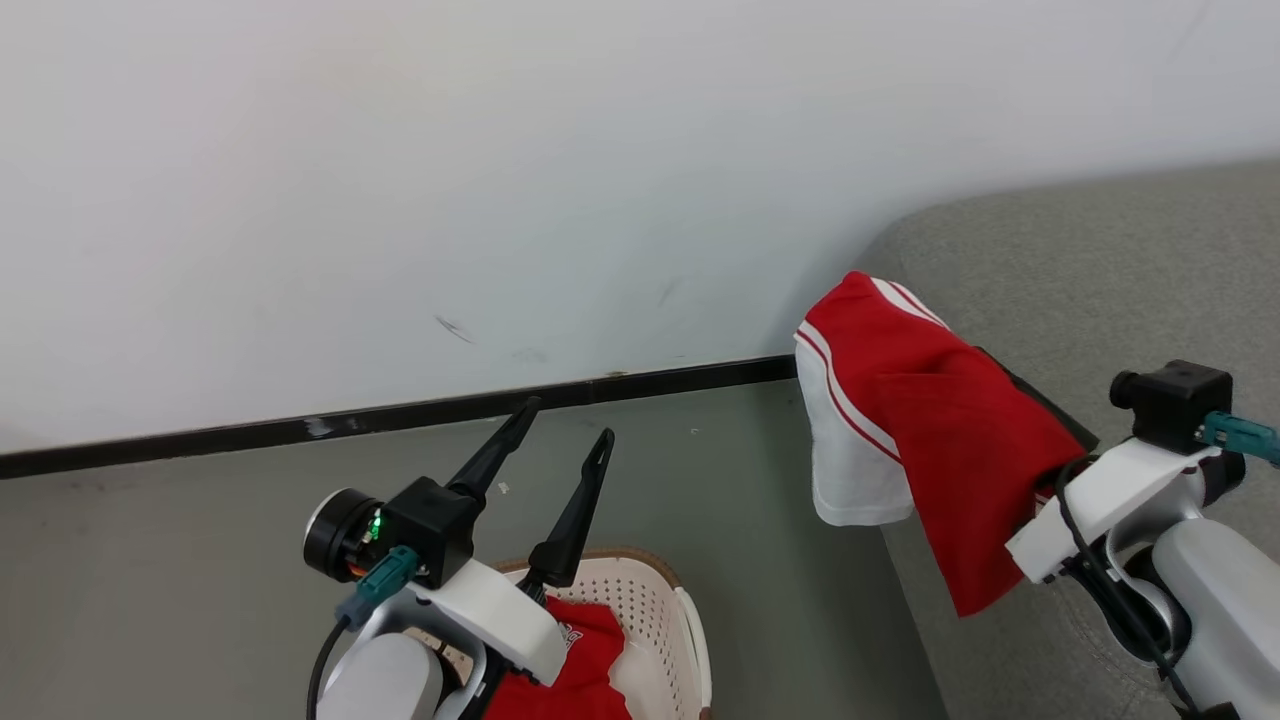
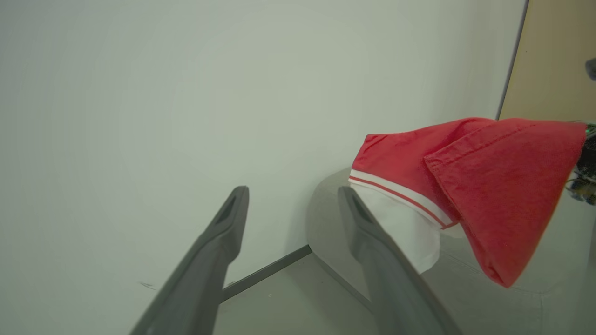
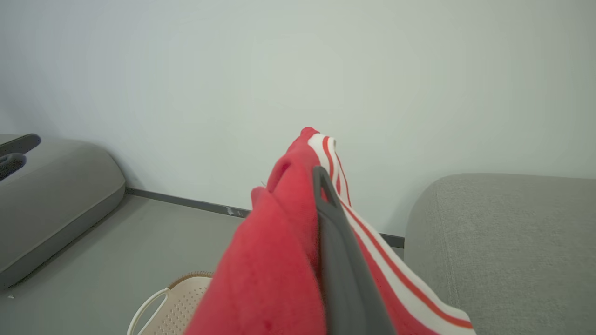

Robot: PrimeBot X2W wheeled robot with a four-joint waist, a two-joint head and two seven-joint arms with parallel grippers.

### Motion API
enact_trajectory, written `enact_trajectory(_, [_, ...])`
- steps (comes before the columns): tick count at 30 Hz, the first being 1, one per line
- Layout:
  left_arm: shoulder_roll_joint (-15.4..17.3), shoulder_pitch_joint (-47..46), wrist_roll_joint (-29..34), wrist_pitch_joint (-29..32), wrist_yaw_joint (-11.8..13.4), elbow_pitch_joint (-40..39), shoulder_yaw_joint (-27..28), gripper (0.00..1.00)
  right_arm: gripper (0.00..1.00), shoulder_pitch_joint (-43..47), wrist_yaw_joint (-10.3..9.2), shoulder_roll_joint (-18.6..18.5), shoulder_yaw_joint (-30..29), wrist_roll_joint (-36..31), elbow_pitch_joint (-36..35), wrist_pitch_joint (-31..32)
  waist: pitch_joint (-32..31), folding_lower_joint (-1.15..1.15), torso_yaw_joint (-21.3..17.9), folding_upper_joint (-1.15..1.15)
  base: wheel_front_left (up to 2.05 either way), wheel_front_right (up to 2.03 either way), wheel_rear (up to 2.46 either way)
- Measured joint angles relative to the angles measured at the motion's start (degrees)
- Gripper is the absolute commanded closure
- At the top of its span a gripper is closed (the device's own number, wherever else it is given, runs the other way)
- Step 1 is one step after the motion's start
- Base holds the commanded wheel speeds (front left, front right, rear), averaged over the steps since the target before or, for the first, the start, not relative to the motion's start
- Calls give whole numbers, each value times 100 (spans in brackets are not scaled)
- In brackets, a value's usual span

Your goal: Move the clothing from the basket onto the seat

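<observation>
A red shirt with a white collar and striped trim, part of the clothing, hangs draped over my right gripper, which is shut on it beside the edge of the grey-green seat. One dark finger shows through the folds; the other is buried in the cloth. From the left wrist view the same shirt hangs at the right, in front of the seat. My left gripper is open and holds nothing above the cream basket. More red clothing lies in the basket.
A pale wall with a dark baseboard runs behind the grey floor. A second rounded grey upholstered piece lies at the left of the right wrist view. The basket's rim and handle show below the held shirt.
</observation>
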Motion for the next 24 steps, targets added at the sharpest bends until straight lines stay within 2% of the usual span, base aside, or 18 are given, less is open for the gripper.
enact_trajectory(11, [-31,214,-64,-252,-57,134,-210,0,100,443,0,-222,-809,-90,-376,0,-43,0,-464,0,0,0,0])
enact_trajectory(24, [-51,444,-104,-435,-85,142,-372,0,100,925,0,-348,-1233,-223,-717,-1,-62,0,-960,0,0,0,0])
